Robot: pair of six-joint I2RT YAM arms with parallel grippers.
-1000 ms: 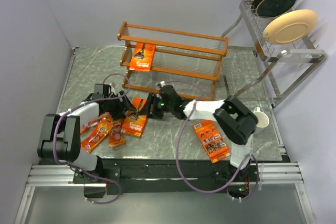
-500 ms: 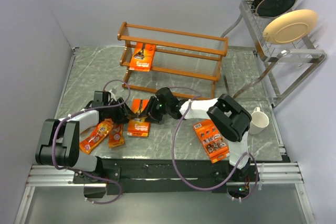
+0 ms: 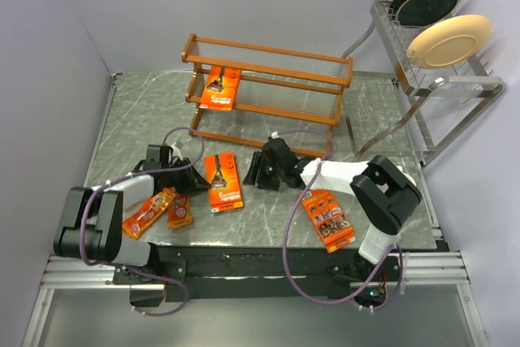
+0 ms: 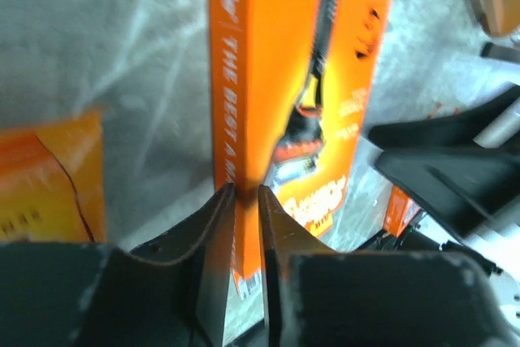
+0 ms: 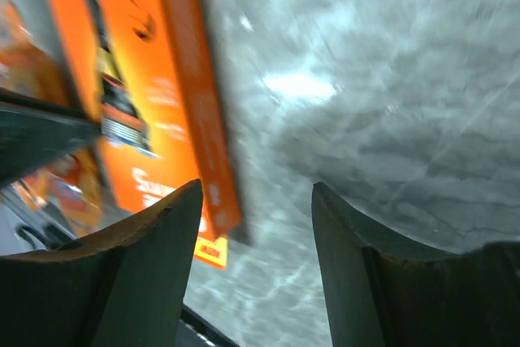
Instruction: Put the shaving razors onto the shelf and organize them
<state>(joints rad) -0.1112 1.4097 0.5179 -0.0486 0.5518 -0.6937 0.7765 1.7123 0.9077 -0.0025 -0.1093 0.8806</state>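
A large orange shaving razor pack [image 3: 223,182] lies on the marble table in front of the shelf [image 3: 268,87]. My left gripper [image 3: 198,182] is shut on that pack's left edge; in the left wrist view the pads [image 4: 218,225] pinch the pack's edge [image 4: 268,62]. To the pack's right, my right gripper [image 3: 254,174] stands open and apart from it. In the right wrist view only table shows between the fingers of that gripper [image 5: 256,201], with the pack [image 5: 138,95] to their left. Another razor pack [image 3: 220,88] stands on the shelf's middle tier. Two narrow blister packs [image 3: 149,210] [image 3: 179,210] lie near the left arm.
A larger orange card [image 3: 327,219] lies at the front right beside the right arm. A silver plate rack [image 3: 431,79] with two plates stands at the back right. Grey walls close in the left and back sides.
The right gripper has let go of the pack and drawn back to the right. The left gripper has shut on the pack's left edge, and the pack has shifted slightly right.
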